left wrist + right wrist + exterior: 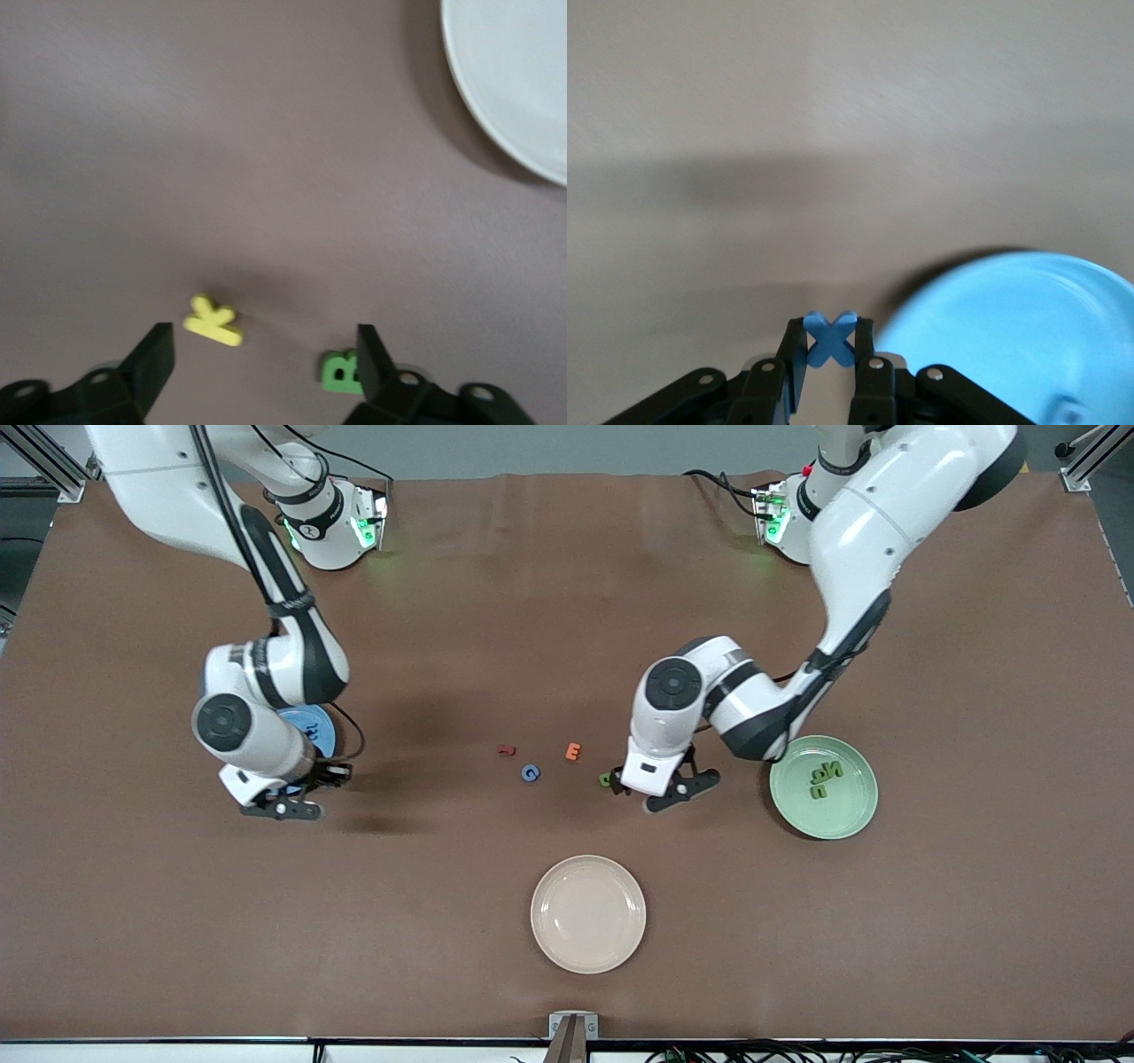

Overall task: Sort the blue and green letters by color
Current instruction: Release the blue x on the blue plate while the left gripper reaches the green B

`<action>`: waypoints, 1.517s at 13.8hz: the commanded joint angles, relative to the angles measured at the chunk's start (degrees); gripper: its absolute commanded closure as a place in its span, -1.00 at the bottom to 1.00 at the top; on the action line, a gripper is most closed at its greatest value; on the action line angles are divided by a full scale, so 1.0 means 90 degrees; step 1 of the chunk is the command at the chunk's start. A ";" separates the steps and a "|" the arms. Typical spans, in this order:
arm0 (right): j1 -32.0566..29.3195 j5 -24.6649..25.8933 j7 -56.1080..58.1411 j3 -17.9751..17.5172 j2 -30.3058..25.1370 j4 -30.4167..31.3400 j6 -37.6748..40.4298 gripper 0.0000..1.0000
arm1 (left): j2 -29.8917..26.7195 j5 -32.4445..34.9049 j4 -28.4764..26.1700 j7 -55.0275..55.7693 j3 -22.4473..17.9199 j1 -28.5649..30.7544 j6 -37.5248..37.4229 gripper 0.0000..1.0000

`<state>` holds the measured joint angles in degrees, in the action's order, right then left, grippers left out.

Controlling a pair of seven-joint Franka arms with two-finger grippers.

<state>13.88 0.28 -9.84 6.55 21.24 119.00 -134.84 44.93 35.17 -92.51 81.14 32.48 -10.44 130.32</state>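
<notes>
Beside the blue plate [321, 731], at the right arm's end of the table, the right gripper [830, 354] was clamped on a blue X [830, 339], pinched between its fingertips just clear of the plate's rim. Other blue letters already lay in that plate. The carry therefore looked nearly complete: the plate lay just beside the held letter, so only a short shift over the rim appeared to be needed before release.

Relative to the green plate [849, 815], the left gripper [666, 784] was low over the table on the side toward the table's middle, with its jaws spread wide. A green letter [339, 372] lay on the table by one fingertip, not centred in the gap; a yellow K [213, 320] lay between the fingers and was no part of the task. A sideways correction toward the green letter appeared necessary before closing.

Three green letters [826, 778] lay in the green plate. A blue G [530, 773] remained on the table, nearer the left gripper than the right
</notes>
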 commanded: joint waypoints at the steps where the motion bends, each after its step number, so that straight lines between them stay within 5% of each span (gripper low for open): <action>1: -0.0447 0.0076 0.0661 -0.0152 -0.0805 0.1014 -0.0309 0.99 | 0.0416 -0.0108 0.0736 0.0125 -0.0610 -0.0840 0.0012 -0.67; 7: -0.1336 0.0076 0.1911 -0.0152 -0.1129 0.2129 -0.1149 0.96 | 0.0896 -0.0109 0.0894 0.0399 -0.0650 -0.1037 0.0168 -0.43; 8: -0.1473 0.0076 0.2030 -0.0162 -0.1100 0.2159 -0.1170 0.83 | 0.0916 -0.0118 0.0884 0.0505 -0.0650 -0.1027 0.0265 -0.37; 9: -0.1561 0.0076 0.2041 -0.0162 -0.1081 0.2159 -0.1170 0.17 | 0.0945 -0.0118 0.0884 0.0622 -0.0641 -0.1037 0.0285 -0.31; 10: -0.1572 0.0066 0.2041 -0.0162 -0.1081 0.2169 -0.1170 -0.72 | 0.0945 -0.0118 0.0884 0.0662 -0.0641 -0.1056 0.0286 -0.24; 11: -0.1572 0.0066 0.2031 -0.0162 -0.1081 0.2169 -0.1160 -1.00 | 0.0935 -0.0118 0.0884 0.0663 -0.0641 -0.1066 0.0286 -0.20; 15: -0.1514 -0.0002 0.1953 -0.0191 -0.1149 0.2120 -0.1034 -1.00 | 0.0916 -0.0206 0.0875 0.0663 -0.0641 -0.1076 0.0286 0.03; 21: -0.0335 -0.0188 0.0053 -0.0201 -0.1266 0.1964 -0.1014 -1.00 | 0.0857 -0.0304 0.0865 0.0575 -0.0641 -0.1057 0.0276 0.95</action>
<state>6.23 -0.67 -2.35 4.69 11.56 136.48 -144.68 51.84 33.40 -85.12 86.58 27.19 -19.47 132.25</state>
